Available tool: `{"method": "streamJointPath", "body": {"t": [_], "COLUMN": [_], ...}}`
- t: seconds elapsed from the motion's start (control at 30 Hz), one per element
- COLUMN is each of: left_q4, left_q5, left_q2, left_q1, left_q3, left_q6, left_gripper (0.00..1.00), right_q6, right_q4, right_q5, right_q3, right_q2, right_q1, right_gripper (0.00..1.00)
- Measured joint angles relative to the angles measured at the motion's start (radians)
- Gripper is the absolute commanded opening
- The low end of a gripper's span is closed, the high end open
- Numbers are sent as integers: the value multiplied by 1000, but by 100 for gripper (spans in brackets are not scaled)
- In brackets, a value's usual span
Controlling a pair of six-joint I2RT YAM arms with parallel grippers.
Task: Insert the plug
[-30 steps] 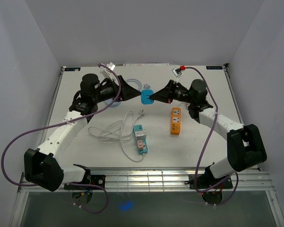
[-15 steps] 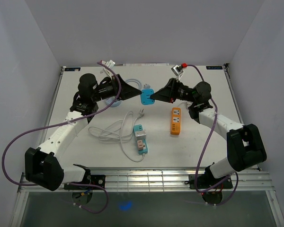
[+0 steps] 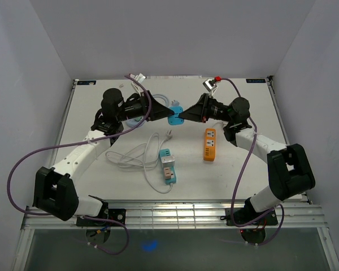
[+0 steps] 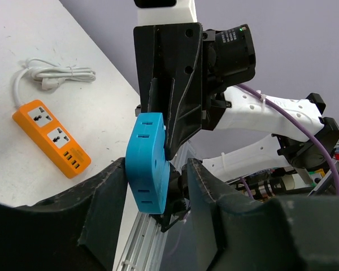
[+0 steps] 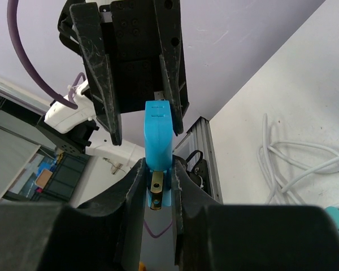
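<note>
A: Any text we can read?
B: None. The two blue stickers (image 3: 86,82) at the table's (image 3: 237,169) far edge, one left and one right, have print too small to read.
A: Orange power strip (image 3: 209,144)?
B: Marks by the sockets, blurred in both views.
A: Blue adapter (image 4: 148,164)?
B: Nothing legible on it.

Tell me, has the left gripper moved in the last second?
Yes. The left gripper has slid rightward, nearer the orange power strip, and its jaws now flank the blue adapter held by the right gripper.
</note>
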Motion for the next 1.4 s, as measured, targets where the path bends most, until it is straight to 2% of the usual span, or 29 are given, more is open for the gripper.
{"method": "streamJointPath", "body": {"t": [0.13, 0.23, 0.3, 0.4, 0.43, 0.47, 0.53, 0.6, 0.7, 0.77, 0.8, 0.83, 1.0, 1.17, 1.27, 1.37, 1.4], "left_q4": [6, 6, 17, 26, 26, 27, 27, 29, 28, 26, 27, 27, 39, 63, 71, 79, 82], "left_q5": [0, -1, 0, -2, -4, -5, -9, -23, -38, -53, -59, -64, -86, -90, -90, -89, -88], "left_q2": [23, 34, 37, 37, 37, 37, 37, 35, 26, 18, 16, 13, 0, -2, -2, -2, -2], "left_q1": [-19, -28, -31, -32, -32, -32, -32, -33, -33, -33, -33, -33, -33, -33, -33, -33, -33], "left_q3": [0, 0, 0, -1, -1, -1, -1, -7, -24, -35, -36, -36, -36, -38, -40, -40, -40], "left_q6": [-6, -11, -18, -25, -26, -26, -24, -20, -16, -15, -14, -13, -16, -29, -36, -47, -53], "left_gripper": [45, 25, 2, 0, 0, 0, 0, 0, 0, 0, 0, 0, 0, 0, 0, 0, 0], "right_q6": [3, 5, -3, -2, -2, -2, 3, 7, 4, 3, 3, 1, 2, -8, -22, -26, -28], "right_q4": [3, 9, 16, 28, 29, 30, 31, 36, 46, 50, 50, 50, 48, 47, 45, 41, 43], "right_q5": [0, 0, -2, -1, -1, -1, 0, 1, 2, 3, 3, 2, 3, 3, 4, 4, 3], "right_q3": [9, 13, 13, 13, 13, 13, 13, 11, 5, 0, -5, -9, -10, -16, -16, -17, -17], "right_q2": [3, 3, 5, 8, 8, 8, 8, 8, 7, 6, 4, 2, -1, -5, -5, -5, -5], "right_q1": [0, 0, 1, 2, 2, 2, 2, 2, 2, 3, 3, 3, 3, 9, 14, 15, 16], "right_gripper": [8, 8, 8, 8, 12, 29, 49, 61, 66, 65, 57, 54, 54, 47, 31, 23, 17]}}
